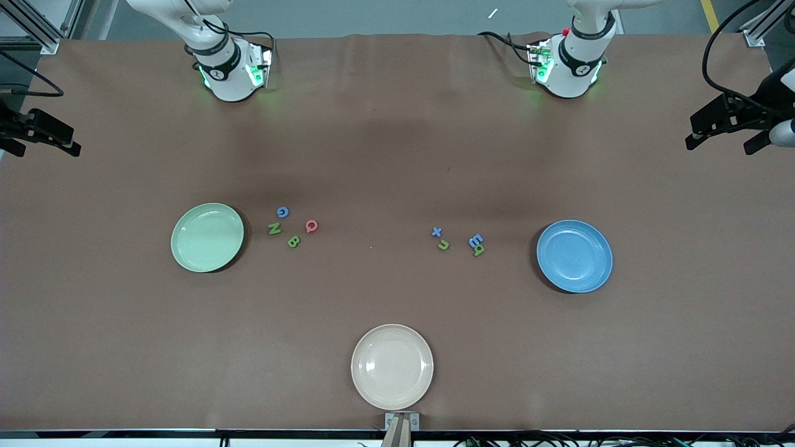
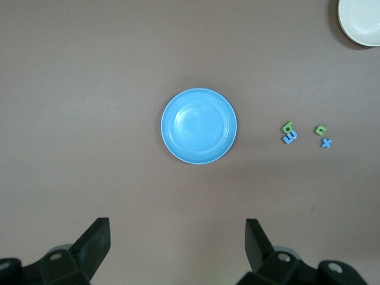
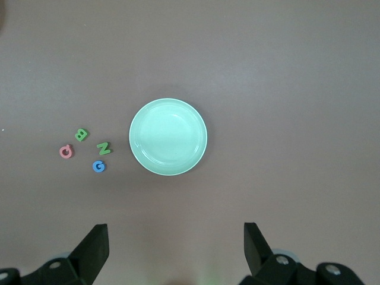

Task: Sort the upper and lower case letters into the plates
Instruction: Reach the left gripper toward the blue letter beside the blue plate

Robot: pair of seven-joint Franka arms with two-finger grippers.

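Nothing sorted yet: both my claws released, left claw (image 2: pixel 178 252) high over blue plate (image 1: pixel 574 256), right claw (image 3: pixel 175 252) over green plate (image 1: pixel 207 237). Capitals (image 1: pixel 292 226) beside green, lowercase (image 1: pixel 459 241) beside blue. Next: descend, pinch one small letter.

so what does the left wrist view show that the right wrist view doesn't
Only the left wrist view shows the blue plate, the four lowercase letters beside it, an edge of the cream plate, and the open left gripper.

Only the right wrist view shows the green plate, the capital letters G, N, B and Q beside it, and the open right gripper.

Both show an empty plate on the brown table.
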